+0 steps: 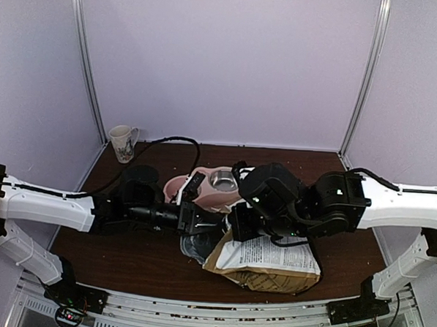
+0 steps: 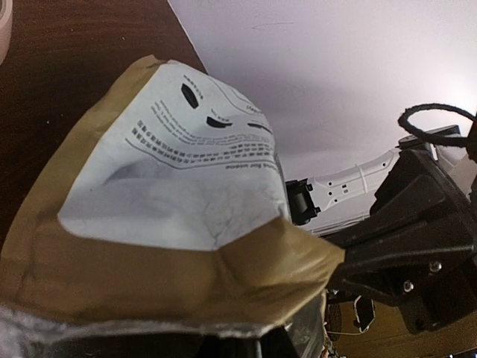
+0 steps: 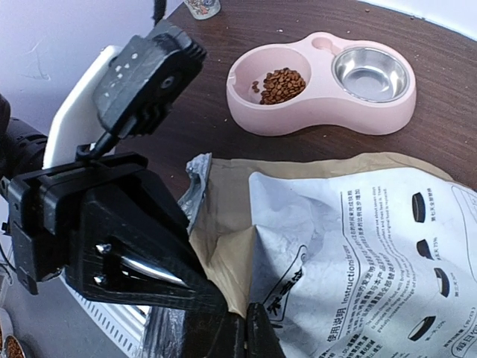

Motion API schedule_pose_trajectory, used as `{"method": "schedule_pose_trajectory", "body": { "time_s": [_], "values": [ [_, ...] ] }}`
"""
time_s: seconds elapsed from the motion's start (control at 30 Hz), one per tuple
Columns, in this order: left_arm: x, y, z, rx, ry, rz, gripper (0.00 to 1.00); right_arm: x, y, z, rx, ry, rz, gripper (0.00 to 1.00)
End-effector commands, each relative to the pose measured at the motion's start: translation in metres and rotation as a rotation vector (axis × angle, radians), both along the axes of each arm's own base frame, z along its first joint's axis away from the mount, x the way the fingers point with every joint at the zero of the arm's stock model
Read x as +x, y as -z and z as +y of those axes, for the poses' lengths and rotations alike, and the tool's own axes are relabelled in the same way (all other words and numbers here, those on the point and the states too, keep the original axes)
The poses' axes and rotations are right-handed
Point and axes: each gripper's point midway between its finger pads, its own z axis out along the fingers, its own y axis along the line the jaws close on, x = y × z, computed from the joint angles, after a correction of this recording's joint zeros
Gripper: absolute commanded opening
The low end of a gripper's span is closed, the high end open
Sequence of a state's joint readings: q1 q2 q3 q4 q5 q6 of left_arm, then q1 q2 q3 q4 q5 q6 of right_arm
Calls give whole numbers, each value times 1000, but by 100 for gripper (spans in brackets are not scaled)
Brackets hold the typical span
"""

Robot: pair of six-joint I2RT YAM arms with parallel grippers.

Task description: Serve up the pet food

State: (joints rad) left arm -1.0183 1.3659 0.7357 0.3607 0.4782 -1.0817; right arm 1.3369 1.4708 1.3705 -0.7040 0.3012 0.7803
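Closest to both wrist cameras we see the tan paper bag (image 2: 97, 268), its white printed label (image 2: 171, 186) facing up and creased. We find the bag at the near middle of the dark wooden worktop (image 1: 126, 254). Its open end is turned toward the left, and a crumpled silvery lining (image 3: 195, 179) shows at the mouth.

The left arm (image 1: 48, 206) reaches in from the left and the right arm (image 1: 392, 202) from the right, and they meet at that mouth. In the right wrist view the left jaws are closed on the bag's rim at the lining side. The right jaws pinch the paper edge just beside them at the bottom of the picture. From the left wrist view we see the right jaws clamped flat on a folded tan corner of the bag.

Beyond the bag, with a strip of worktop between them, stands the pink double bowl (image 3: 320, 115). The pet food (image 3: 282, 84) lies as a small reddish-brown heap in the bowl's plain pink compartment, the one nearer the left arm. A few loose pellets lie beside the heap in the same well. The other compartment holds a shiny steel insert (image 3: 371, 72).

A few crumbs dot the worktop around the bowl. A white mug (image 1: 123, 142) with a dark print stands at the far left corner, well apart from the bowl and the bag.
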Motion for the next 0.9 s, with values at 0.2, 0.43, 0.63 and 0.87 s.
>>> {"method": "schedule_pose_trajectory", "body": {
  "time_s": [0.2,0.43,0.63,0.87],
  "values": [
    [6,-22,19,-122,-79,-25,0,20,-32,-87,-49,217,-122,0],
    [8,-27,30,-151,-110,1,0,22,-32,-109,-51,264,-127,0],
    [3,-40,39,-238,-98,42,0,23,-33,-116,-28,292,-130,0],
    [-8,-48,48,-313,-70,91,0,26,-38,-117,3,307,-135,0]
  ]
}}
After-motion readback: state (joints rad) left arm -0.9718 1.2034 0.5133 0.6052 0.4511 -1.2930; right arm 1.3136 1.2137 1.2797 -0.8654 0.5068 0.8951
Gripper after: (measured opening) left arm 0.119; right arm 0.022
